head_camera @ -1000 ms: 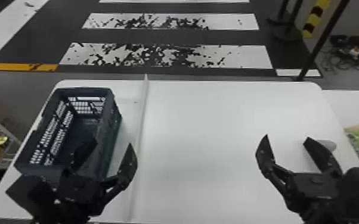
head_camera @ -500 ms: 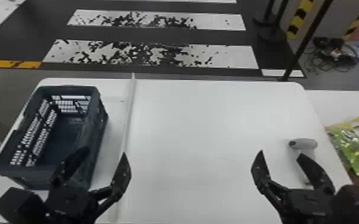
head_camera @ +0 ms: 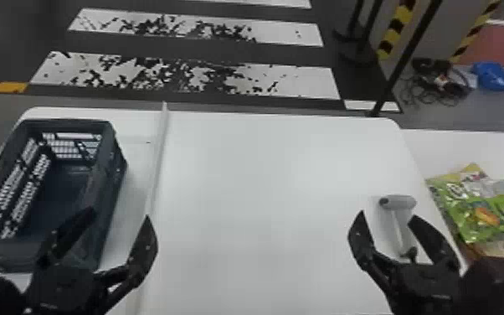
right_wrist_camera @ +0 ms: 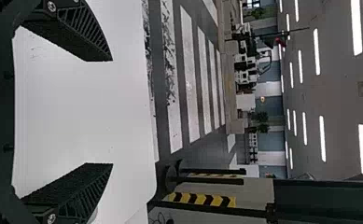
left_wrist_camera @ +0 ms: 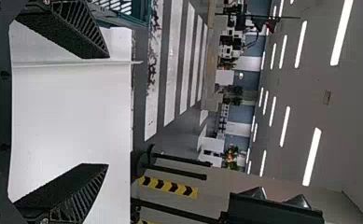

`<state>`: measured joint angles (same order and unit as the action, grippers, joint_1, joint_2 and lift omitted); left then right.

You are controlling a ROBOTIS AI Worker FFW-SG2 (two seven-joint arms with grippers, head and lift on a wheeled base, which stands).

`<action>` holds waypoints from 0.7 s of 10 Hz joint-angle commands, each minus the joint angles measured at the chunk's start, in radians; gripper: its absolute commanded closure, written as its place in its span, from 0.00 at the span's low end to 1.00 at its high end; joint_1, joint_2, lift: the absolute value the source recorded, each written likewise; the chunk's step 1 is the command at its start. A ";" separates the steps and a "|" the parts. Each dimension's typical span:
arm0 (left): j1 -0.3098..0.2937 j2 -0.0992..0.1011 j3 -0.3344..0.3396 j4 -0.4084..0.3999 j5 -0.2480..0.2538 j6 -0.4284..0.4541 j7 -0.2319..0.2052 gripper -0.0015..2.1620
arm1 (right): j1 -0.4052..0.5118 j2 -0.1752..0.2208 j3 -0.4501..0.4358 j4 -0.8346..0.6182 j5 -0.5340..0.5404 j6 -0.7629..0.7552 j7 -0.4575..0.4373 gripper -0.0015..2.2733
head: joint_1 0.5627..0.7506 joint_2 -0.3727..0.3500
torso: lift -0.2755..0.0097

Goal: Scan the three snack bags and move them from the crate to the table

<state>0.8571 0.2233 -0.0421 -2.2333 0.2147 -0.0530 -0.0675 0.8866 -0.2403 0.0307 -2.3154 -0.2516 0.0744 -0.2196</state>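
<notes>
While the left hand (head_camera: 121, 213) gapes wide and empty near the dark crate (head_camera: 113, 167), the right hand (head_camera: 387, 214) stands just as wide, gripping nothing, near the grey scanner (head_camera: 404, 202) on the white surface (head_camera: 272, 188). The snack bags (head_camera: 473, 205) lie overlapping beyond that surface's right edge.

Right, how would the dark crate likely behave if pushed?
The crate is probably stiff, judging by its straight walls. It may be light for its size, since openings pierce them. Sitting flat on a broad base, it would likely slide rather than tip.
</notes>
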 commanded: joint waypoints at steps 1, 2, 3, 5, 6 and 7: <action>0.002 0.001 0.001 -0.008 -0.002 0.000 0.000 0.02 | 0.000 -0.001 0.000 -0.002 -0.002 -0.005 -0.003 0.04 | 0.70 0.38 | 0.75; 0.002 0.001 0.001 -0.009 -0.002 0.000 0.000 0.02 | 0.000 -0.001 0.002 -0.002 -0.002 -0.014 -0.004 0.04 | 0.70 0.38 | 0.75; 0.002 -0.001 0.001 -0.011 -0.003 0.000 0.000 0.02 | 0.002 -0.001 0.002 -0.002 -0.002 -0.023 -0.004 0.04 | 0.70 0.38 | 0.75; 0.002 -0.002 0.001 -0.012 -0.005 0.000 0.006 0.02 | 0.002 -0.004 0.000 -0.004 -0.002 -0.026 -0.007 0.04 | 0.70 0.38 | 0.75; 0.002 -0.004 -0.001 -0.012 -0.015 0.000 0.014 0.02 | 0.003 -0.008 -0.002 -0.006 -0.002 -0.029 -0.012 0.04 | 0.70 0.38 | 0.75; 0.002 -0.007 -0.001 -0.012 -0.017 -0.003 0.014 0.02 | 0.005 -0.013 -0.003 -0.007 -0.002 -0.035 -0.014 0.04 | 0.70 0.38 | 0.75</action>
<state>0.8590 0.2176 -0.0426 -2.2457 0.1992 -0.0530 -0.0535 0.8904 -0.2502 0.0283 -2.3213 -0.2531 0.0430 -0.2330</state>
